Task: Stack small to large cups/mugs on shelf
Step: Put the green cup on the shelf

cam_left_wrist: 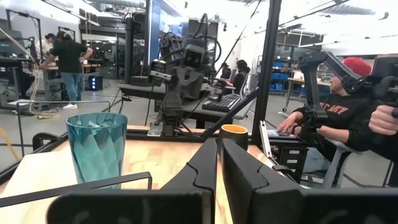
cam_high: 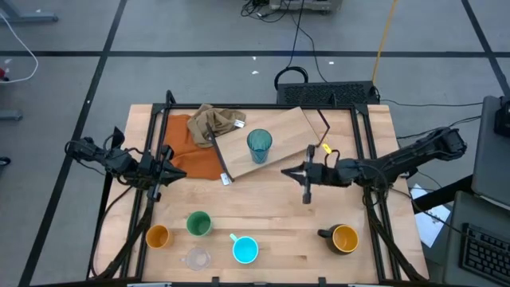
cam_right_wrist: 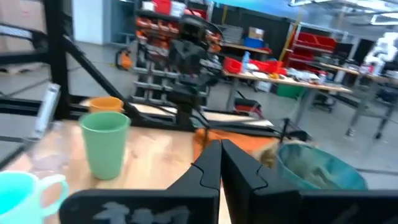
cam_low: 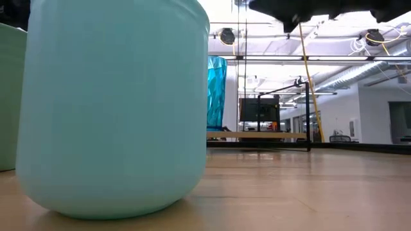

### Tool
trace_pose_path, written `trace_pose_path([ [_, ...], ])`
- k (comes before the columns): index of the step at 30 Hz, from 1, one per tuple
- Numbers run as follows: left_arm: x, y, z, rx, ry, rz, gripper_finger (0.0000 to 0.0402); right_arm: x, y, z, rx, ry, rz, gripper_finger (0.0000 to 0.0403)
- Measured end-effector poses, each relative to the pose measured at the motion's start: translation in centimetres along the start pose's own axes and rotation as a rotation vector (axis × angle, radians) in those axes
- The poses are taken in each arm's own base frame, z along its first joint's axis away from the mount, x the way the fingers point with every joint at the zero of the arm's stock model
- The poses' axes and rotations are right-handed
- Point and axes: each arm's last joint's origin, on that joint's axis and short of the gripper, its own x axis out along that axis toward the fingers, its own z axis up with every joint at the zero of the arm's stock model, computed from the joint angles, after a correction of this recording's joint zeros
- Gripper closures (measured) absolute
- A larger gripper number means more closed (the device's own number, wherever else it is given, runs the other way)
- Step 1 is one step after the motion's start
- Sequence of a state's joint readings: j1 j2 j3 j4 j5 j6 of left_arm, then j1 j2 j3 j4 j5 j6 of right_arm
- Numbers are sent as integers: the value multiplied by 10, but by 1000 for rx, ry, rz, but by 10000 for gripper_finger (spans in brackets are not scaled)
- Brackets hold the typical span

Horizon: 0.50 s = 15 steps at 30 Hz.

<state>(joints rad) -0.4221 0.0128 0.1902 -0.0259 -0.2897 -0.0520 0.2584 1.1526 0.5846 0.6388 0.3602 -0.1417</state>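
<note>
closest to my low camera sits the light-blue mug (cam_low: 112,106), filling most of that picture, with the green cup (cam_low: 9,96) just beside it at the edge. from above, i take the table's middle as the clock centre. light-blue mug at 6 o'clock, its handle pointing toward 10. green cup between 7 and 8, orange cup (cam_high: 158,236) farther out at 8, and the clear glass (cam_high: 196,258) near the front edge at 7, just beside the mug. black mug (cam_high: 343,238) with the yellow-orange inside stands at 4 o'clock, well apart from the others.

i see the shelf (cam_high: 275,139) at 12 o'clock, lying skewed on the table, with the teal tumbler (cam_high: 259,145) upright on its wooden board. an orange cloth (cam_high: 191,155) and a crumpled tan rag (cam_high: 215,121) lie at 10 to 11, touching the shelf's end.

my left gripper (cam_high: 179,174) hangs at 9 o'clock, fingers pressed together on nothing, aimed toward the shelf. my right gripper (cam_high: 287,171) sits at 2 to 3 o'clock, just beside the shelf's near edge, fingers also together and empty.

people sit at desks in the room behind.
</note>
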Motion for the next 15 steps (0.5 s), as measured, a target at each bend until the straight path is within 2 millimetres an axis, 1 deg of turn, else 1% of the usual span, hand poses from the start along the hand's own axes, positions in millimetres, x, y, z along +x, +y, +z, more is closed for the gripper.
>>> trace_pose_path([
  [4, 0, 0, 0, -7, 0, 0, 376, -7, 8, 6, 11, -28, 49, 403],
  [10, 0, 0, 0, -10, 0, 0, 376, -17, 15, 17, 51, -96, 228, 398],
  [12, 0, 0, 0, -11, 0, 0, 376, -20, 16, 21, 59, -114, 245, 387],
  [15, 0, 0, 0, -15, -1, 0, 376, -23, 17, 25, 87, -133, 264, 359],
])
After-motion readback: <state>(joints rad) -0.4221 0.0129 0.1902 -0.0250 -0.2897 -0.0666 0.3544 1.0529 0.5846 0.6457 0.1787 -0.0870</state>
